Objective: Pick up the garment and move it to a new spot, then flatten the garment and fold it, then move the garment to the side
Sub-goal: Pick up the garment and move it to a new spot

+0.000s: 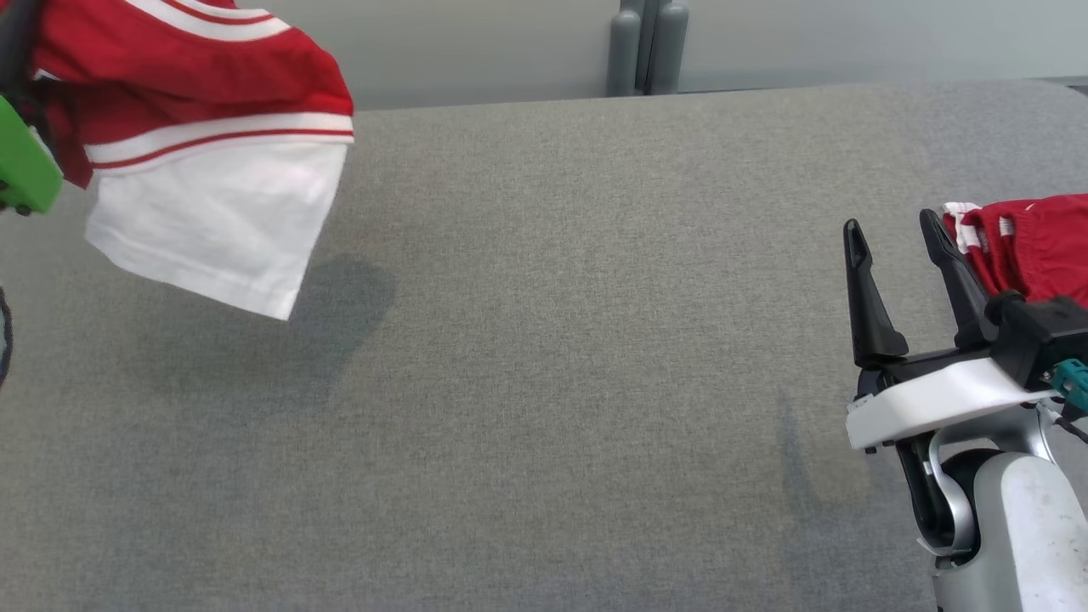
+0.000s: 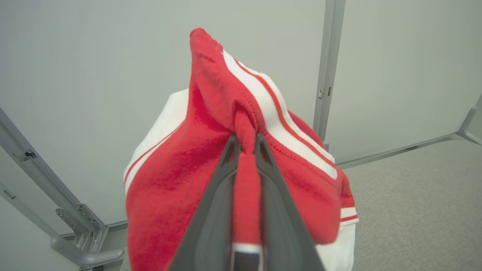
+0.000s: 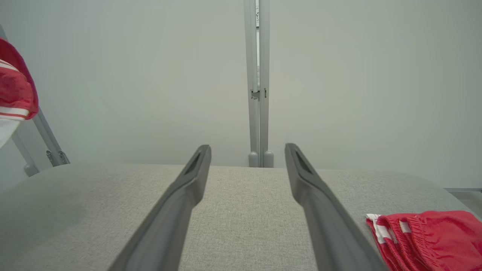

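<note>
Left gripper (image 2: 244, 144) is seen clamped on a bunched ridge of the garment (image 2: 177, 188), its two dark, tapering fingers pressed nearly together with a strip of red cloth caught between them. The garment is held clear of the table (image 1: 544, 408) in the upper left of the head view (image 1: 212, 170). It is a soft, fleecy red fabric, banded with white and thin red stripes, and a smooth white panel hangs below the red. A blurred shadow (image 1: 340, 297) is cast on the table just under its lower corner. Its left edge is overlapped by a green block (image 1: 24, 170) at the frame's left border.

The right gripper (image 1: 892, 225) is held spread wide at the lower right, with nothing between its fingers. Just beside its right finger, a folded red cloth (image 1: 1037, 242) with white trim and a gathered band is laid on the table. The two do not touch.

The table is covered in a grey, finely woven textile. It is backed by pale, matte wall panels joined at a rounded grey post (image 1: 646, 47).
</note>
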Controlling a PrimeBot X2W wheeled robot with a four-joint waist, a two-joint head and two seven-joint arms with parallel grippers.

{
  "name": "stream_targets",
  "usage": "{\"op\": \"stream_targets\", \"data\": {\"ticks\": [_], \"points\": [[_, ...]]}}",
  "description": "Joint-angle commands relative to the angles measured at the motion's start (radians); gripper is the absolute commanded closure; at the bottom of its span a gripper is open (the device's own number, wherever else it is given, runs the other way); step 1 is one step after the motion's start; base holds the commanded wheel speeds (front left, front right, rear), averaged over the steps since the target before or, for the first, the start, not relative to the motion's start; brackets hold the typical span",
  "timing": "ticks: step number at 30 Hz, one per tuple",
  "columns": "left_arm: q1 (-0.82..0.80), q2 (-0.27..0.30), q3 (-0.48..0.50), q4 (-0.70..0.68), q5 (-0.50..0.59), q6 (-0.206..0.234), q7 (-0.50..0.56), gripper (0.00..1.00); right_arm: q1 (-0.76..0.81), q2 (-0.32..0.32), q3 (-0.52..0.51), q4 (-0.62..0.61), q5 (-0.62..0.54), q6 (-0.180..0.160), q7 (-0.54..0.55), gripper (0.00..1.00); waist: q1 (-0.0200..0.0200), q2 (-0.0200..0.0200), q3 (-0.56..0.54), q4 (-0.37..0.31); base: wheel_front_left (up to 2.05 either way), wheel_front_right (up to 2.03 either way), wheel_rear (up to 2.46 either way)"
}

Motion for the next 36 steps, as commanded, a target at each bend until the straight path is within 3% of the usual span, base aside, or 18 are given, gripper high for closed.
{"op": "stream_targets", "data": {"ticks": [1, 9, 15, 24, 36], "points": [[0.028, 0.007, -0.010, -0.032, -0.013, -0.003, 0.007, 1.00, 0.021, -0.003, -0.004, -0.006, 0.007, 0.000, 0.004, 0.00, 0.0001, 0.0000, -0.055, -0.035, 0.00, 0.00, 0.00], [0.148, -0.065, -0.097, -0.220, -0.040, 0.018, 0.037, 1.00, 0.065, -0.003, -0.004, -0.024, 0.014, 0.000, 0.019, 0.00, 0.0001, 0.0000, -0.077, -0.073, 0.00, 0.00, 0.00], [0.225, -0.156, -0.192, -0.234, -0.025, 0.031, 0.030, 1.00, 0.064, -0.003, 0.011, -0.029, 0.028, 0.000, 0.013, 0.00, 0.0001, 0.0000, -0.058, -0.109, 0.00, 0.00, 0.00], [0.223, -0.321, -0.271, -0.029, 0.001, 0.017, -0.093, 1.00, 0.024, -0.003, 0.053, -0.011, 0.049, 0.000, -0.007, 0.00, 0.0001, 0.0000, 0.020, -0.187, 0.00, 0.00, 0.00], [0.072, -0.408, -0.243, 0.350, 0.046, 0.013, -0.285, 1.00, -0.043, -0.003, 0.092, 0.007, 0.074, 0.000, -0.043, 0.00, 0.0001, 0.0000, 0.132, -0.285, 0.00, 0.00, 0.00]]}}
